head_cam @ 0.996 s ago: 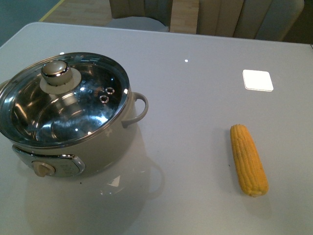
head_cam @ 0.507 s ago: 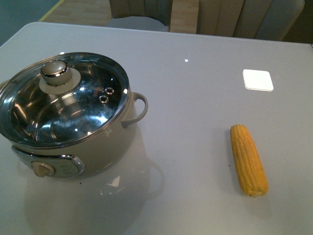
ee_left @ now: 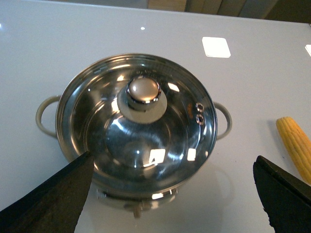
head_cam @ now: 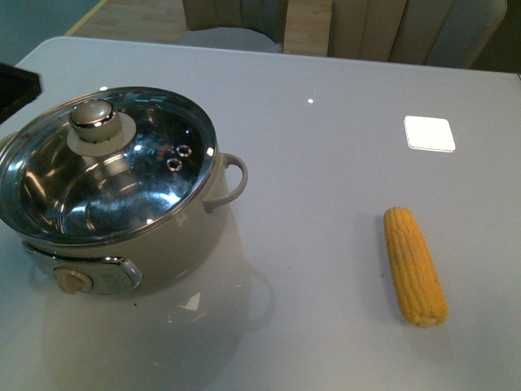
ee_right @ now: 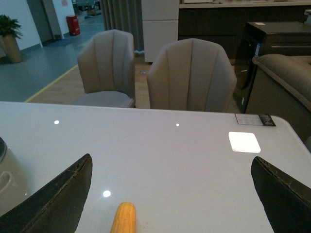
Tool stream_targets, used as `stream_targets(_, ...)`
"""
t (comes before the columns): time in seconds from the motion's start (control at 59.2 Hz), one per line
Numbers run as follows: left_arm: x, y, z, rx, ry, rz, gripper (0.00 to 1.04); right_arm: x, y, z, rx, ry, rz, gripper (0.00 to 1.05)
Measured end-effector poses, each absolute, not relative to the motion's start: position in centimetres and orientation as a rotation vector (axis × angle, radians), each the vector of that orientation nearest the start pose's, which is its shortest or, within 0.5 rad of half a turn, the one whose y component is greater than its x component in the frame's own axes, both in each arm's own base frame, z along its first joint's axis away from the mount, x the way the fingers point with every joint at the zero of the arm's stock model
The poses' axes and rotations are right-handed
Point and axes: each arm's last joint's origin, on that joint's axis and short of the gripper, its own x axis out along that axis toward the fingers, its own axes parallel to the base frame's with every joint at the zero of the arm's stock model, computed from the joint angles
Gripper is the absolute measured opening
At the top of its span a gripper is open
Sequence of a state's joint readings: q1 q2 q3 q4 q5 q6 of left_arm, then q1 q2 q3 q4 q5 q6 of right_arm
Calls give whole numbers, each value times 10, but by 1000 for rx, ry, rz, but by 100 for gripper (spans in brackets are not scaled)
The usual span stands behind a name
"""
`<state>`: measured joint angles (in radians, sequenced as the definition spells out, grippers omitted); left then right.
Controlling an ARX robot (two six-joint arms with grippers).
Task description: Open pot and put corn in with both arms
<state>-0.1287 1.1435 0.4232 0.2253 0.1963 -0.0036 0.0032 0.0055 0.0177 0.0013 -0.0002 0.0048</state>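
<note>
The cream-white pot [head_cam: 155, 244] stands at the table's left with its glass lid [head_cam: 122, 175] on; the lid's steel knob [head_cam: 91, 116] points up. The yellow corn [head_cam: 415, 265] lies alone at the right, apart from the pot. A black part of my left arm [head_cam: 16, 85] shows at the left edge. My left gripper [ee_left: 173, 165] hovers open to the left of the pot's lid knob [ee_left: 143, 91], touching nothing. My right gripper [ee_right: 171, 162] hangs open over the table, with the tip of the corn [ee_right: 124, 218] just below and nothing between its fingers.
The grey-white table [head_cam: 326, 163] has a bright square reflection [head_cam: 429, 133] at the back right. Two beige chairs [ee_right: 189, 75] stand behind the far edge. The pot's loop handle [head_cam: 232, 179] sticks out toward the corn.
A black part of my left arm has come into the front view at the upper left edge. Pot, lid and corn have not moved.
</note>
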Motion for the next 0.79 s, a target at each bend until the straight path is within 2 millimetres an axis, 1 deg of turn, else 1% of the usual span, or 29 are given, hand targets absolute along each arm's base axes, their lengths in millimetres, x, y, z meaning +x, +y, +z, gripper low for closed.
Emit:
stream_targets(0.084, 236, -39, 174, -17, 516, -329, 98, 97, 0, 169, 5, -14, 3, 96)
stream_targets(0.169, 255, -44, 162, -15, 562, -344, 98, 97, 0, 169, 5, -14, 3, 96)
stream_targets(0.304, 278, -49, 146, -16, 628, -350, 98, 97, 0, 169, 5, -14, 3, 96)
stream_targets(0.388, 290, -51, 141, -14, 653, -346, 98, 97, 0, 169, 5, -14, 3, 96)
stream_targets(0.456, 304, -49, 137, -17, 675, -336, 98, 97, 0, 169, 5, -14, 3, 96)
stream_targets(0.659, 327, -48, 131, -4, 696, -328, 98, 97, 0, 169, 5, -14, 3, 96)
stream_targets(0.794, 338, -47, 123, 3, 719, -316, 98, 97, 0, 169, 5, -14, 3, 96)
